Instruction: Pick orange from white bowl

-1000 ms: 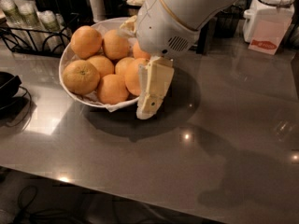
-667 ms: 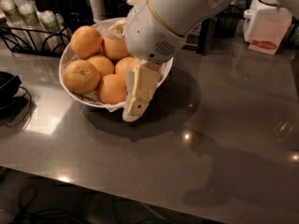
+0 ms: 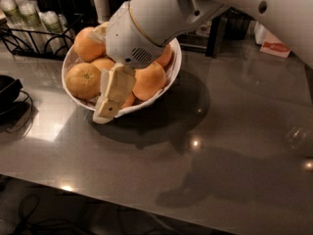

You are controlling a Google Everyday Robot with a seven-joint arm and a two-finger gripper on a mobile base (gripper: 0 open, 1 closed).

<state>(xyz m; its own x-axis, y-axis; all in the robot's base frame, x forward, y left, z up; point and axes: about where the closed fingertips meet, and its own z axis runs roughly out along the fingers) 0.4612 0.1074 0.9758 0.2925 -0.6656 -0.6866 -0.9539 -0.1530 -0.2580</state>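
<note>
The white bowl (image 3: 175, 62) stands at the back left of the grey table and holds several oranges. The orange (image 3: 84, 80), the dull one with a dark stem dimple, lies at the bowl's left side. My gripper (image 3: 108, 102) hangs from the big white arm (image 3: 156, 21) and points down over the bowl's front rim, just right of that orange and in front of another orange (image 3: 149, 80). The arm hides the middle of the bowl.
A black wire rack (image 3: 29, 38) with cups stands at the back left. A black object (image 3: 7, 89) lies at the left edge. A white carton with a red label (image 3: 275, 43) stands at the back right. The table's front edge (image 3: 146, 204) runs along the bottom.
The arm has swung left across the bowl. The gripper went from the bowl's right front to its left front, ending beside the dimpled orange.
</note>
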